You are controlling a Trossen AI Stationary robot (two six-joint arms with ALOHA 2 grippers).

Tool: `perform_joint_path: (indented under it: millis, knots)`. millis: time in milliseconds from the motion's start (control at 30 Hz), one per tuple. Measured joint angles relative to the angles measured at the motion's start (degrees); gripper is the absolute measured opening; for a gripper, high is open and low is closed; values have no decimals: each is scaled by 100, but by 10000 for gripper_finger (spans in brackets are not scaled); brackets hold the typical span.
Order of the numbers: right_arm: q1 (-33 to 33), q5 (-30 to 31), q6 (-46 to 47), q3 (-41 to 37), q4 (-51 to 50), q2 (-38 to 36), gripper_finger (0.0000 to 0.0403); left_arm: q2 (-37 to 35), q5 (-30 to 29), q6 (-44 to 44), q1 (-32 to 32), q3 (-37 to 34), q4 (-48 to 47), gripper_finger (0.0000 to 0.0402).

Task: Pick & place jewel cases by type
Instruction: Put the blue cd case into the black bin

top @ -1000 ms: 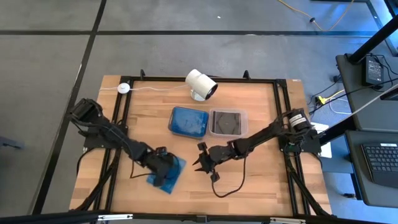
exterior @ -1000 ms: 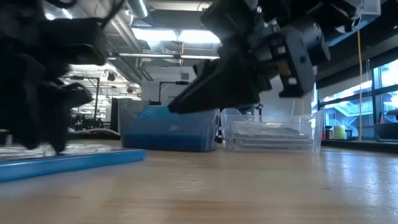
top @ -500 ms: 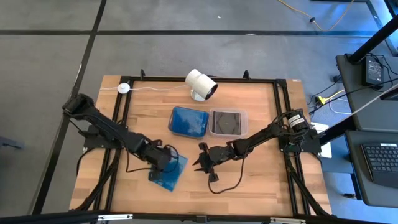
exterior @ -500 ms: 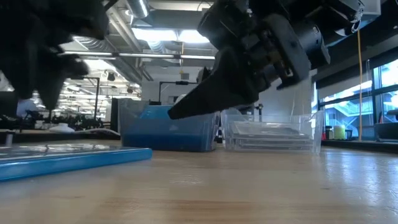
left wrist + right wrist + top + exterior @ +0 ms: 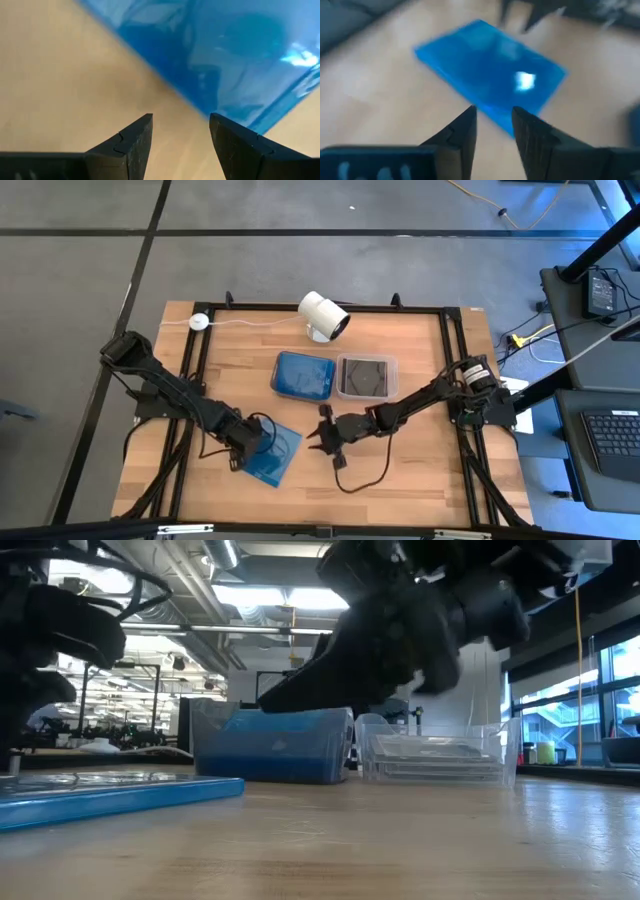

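Blue and translucent, the jewel case (image 5: 271, 455) lay flat on the wooden surface (image 5: 410, 470), near its front edge. The left pincer (image 5: 242, 452) sat at the case's edge with its fingers apart and holding nothing, probably to take the case by its thin side. The right pincer (image 5: 325, 438), fingers also apart, waited just beside. Behind them stood the blue tub (image 5: 303, 375) and the clear tub (image 5: 365, 377), most likely one for each type.
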Motion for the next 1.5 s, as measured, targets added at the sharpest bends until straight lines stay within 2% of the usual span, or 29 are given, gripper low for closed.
perform_joint_path:
  millis: [100,167,333,500,733,800,900,1067,1267,1400,1500]
  knots:
    - [197,1033,-998,7,20,36,127,-4,170,-2,31,-197,787,194]
    - [328,1459,-1594,7,-46,50,127,-4,400,-4,69,-353,1410,194]
    - [481,1596,-2655,11,-87,184,127,-7,538,-70,172,-701,2433,194]
    - [518,1959,-3414,114,-487,436,127,-7,531,-214,325,-774,2548,194]
    - [518,2103,-3376,581,-693,749,127,-7,370,-208,514,-774,2637,194]
    - [514,2123,-2981,762,-984,775,127,-7,368,-201,551,-774,2636,194]
    - [517,2131,-2370,1153,-1724,803,127,-7,367,-170,551,-774,2635,194]
    - [518,2103,-1986,1714,-2995,796,127,-7,367,-40,551,-774,2635,194]
    - [514,1753,-1781,1934,-3113,798,127,-7,318,106,551,-774,2632,194]
    - [520,2325,-1792,2012,-3113,798,128,-7,316,108,551,-774,2631,194]
    - [512,2444,-1798,2055,-3091,798,139,-7,315,109,551,-774,2631,194]
